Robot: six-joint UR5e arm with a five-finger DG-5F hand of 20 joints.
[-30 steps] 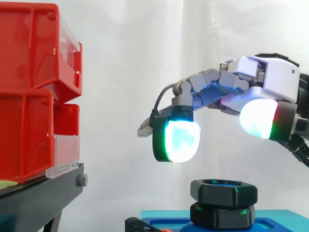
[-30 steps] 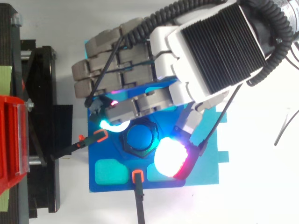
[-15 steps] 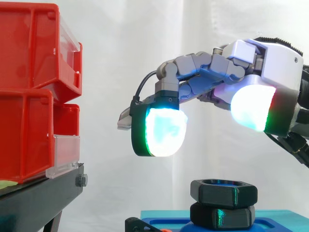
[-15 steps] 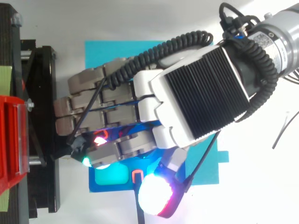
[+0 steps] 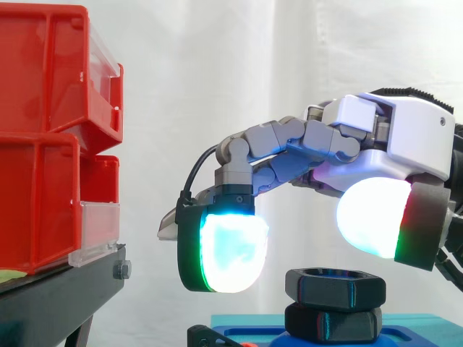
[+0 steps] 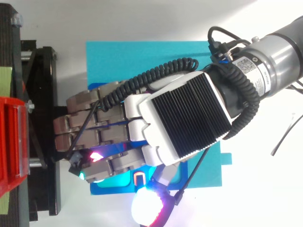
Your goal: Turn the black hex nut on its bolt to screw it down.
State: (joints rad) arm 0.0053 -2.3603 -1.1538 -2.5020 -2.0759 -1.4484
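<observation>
Robot hand [image 5: 405,137] poised over the nut [image 5: 335,284], wide open and holding nothing: the fingers reach out nearly straight towards the red bins [image 5: 43,137] and bend down only at their tips, while the thumb stands well apart from them. In the side view the glowing finger pad [image 5: 228,249] hangs just beside the nut on its left, level with its upper face, and the thumb pad [image 5: 369,217] hangs above its right edge; a strip of curtain shows between each pad and the nut, so no contact is judged to exist. The nut sits on a lower hex piece [image 5: 333,323], apparently flush with it, on the blue plate [image 6: 142,56] that lies on the white worktop [image 6: 265,189] next to the black stand [image 5: 65,289]. In the top view the back of the robot hand [image 6: 182,120] covers the nut. Progress: how much thread of the bolt is left cannot be told, though the nut looks low. A further turn would need the pads to close on opposite flats, a grasp not yet made.
</observation>
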